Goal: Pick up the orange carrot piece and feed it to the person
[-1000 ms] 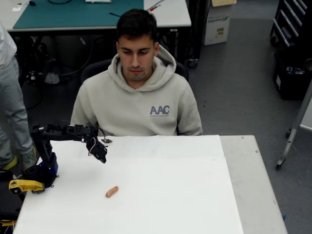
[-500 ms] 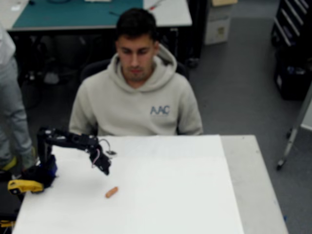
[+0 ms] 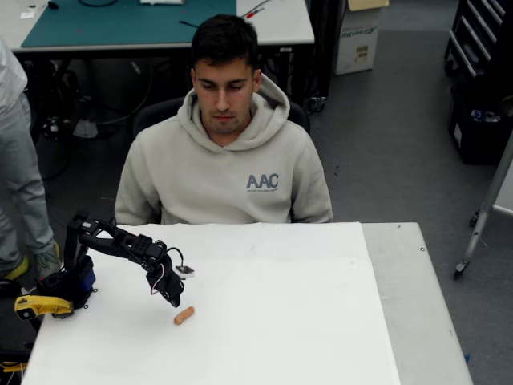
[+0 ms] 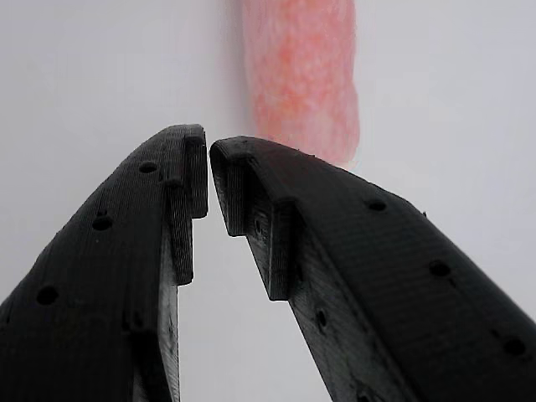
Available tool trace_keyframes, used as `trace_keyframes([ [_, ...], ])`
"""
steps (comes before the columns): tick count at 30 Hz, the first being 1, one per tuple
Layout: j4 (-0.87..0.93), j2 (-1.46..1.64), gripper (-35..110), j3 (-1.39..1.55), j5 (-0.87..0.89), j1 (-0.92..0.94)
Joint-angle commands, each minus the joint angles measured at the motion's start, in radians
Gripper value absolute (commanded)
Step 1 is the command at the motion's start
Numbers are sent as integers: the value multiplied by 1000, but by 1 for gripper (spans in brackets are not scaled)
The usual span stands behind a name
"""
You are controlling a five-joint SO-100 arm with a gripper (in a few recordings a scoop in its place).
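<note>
The orange carrot piece (image 3: pixel 184 315) lies on the white table (image 3: pixel 280 321), left of the middle. In the wrist view the carrot piece (image 4: pixel 300 75) fills the top, just beyond the fingertips. My black gripper (image 3: pixel 173 298) hangs just above and to the left of the carrot piece, pointing down. In the wrist view my gripper (image 4: pixel 208 163) is shut, its tips nearly touching with nothing between them. The person (image 3: pixel 228 152) in a beige hoodie sits behind the table, looking down.
The arm's base (image 3: pixel 68 285) stands at the table's left edge, beside a yellow clamp (image 3: pixel 36 305). A figure in grey (image 3: pixel 20 160) stands at the far left. A bare grey strip (image 3: pixel 417 305) runs along the table's right side.
My gripper has come down and toward the front right, from near the table's back edge to just above the carrot piece. The carrot piece has not moved.
</note>
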Motion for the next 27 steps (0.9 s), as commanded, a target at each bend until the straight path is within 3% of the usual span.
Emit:
trace_keyframes([
  [1, 8, 35, -3, -60, -11, 11],
  [18, -2, 37, -2, -60, -12, 6],
  [27, -3, 49, 15, -60, -12, 8],
])
